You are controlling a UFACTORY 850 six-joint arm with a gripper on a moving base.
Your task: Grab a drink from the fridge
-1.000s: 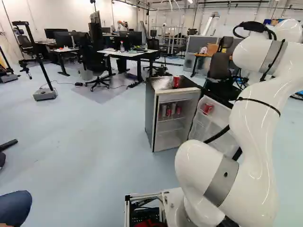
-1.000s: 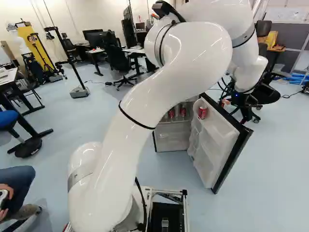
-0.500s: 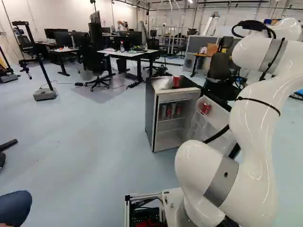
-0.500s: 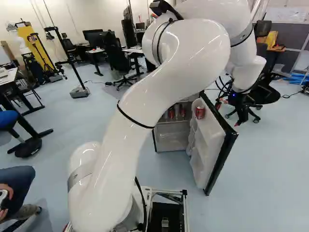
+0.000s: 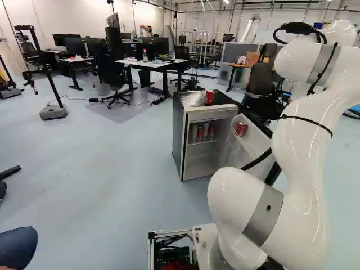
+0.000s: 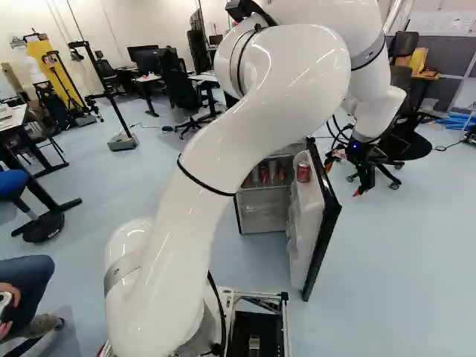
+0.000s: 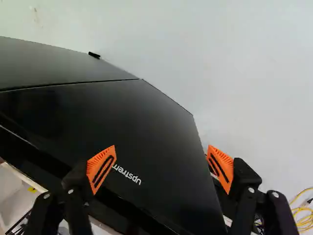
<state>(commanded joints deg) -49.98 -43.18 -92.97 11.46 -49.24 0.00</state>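
In the right base view my gripper (image 6: 343,178) is beyond the outer side of the fridge door (image 6: 321,216), which stands out from the fridge. Wide open fingers flank nothing gripped in the wrist view, where the gripper (image 7: 161,168) has the door's black outer face (image 7: 132,127) ahead of it; contact cannot be told. The small fridge (image 5: 179,129) shows several cans (image 5: 206,130) on its upper shelf. One red can (image 6: 303,172) sits in the door's top rack, another red can (image 5: 209,97) on top of the fridge.
A black office chair (image 6: 409,137) stands behind the gripper. Desks (image 5: 152,64) and another chair (image 5: 112,70) are behind the fridge. A wheeled stand (image 5: 53,112) is at the left; a seated person's leg (image 5: 19,246) shows close by.
The fridge door has swung inward, to the left in the right base view, carrying its can along. My arm and gripper have shifted slightly left too. The base has not moved.
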